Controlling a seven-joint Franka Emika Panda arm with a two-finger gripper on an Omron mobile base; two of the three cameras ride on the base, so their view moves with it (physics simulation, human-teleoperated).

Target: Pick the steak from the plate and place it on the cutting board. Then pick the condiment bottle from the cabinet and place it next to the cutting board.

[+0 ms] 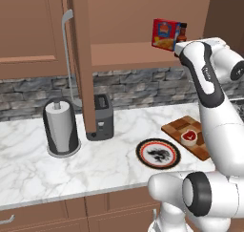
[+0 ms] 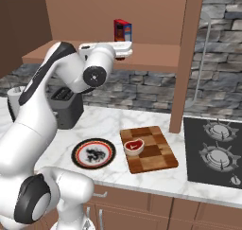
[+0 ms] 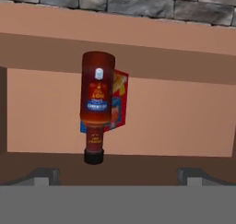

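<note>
The condiment bottle [image 3: 97, 103], dark red with a black cap, stands on the cabinet shelf [image 1: 128, 54] in front of a red and yellow box [image 1: 164, 34]. The hand view is rolled, so the bottle looks upside down there. My gripper [image 3: 119, 177] is open and level with the shelf, a short way from the bottle, which lies left of centre between the fingertips [image 3: 44, 176]. In the left base view the bottle [image 1: 182, 33] peeks out behind my arm. The steak [image 1: 189, 137] lies on the checkered cutting board [image 1: 175, 127]. The plate [image 1: 139, 153] beside it holds nothing. From the right base view, the hand [image 2: 128, 51] is still in front of the shelf, before the bottle and the box.
The open cabinet door [image 1: 83, 59] with its long silver handle [image 1: 66, 49] hangs left of the shelf. A toaster [image 1: 102, 116] and a paper towel holder [image 1: 61, 128] stand on the marble counter. A stove [image 2: 215, 151] lies right of the cutting board [image 2: 156, 160].
</note>
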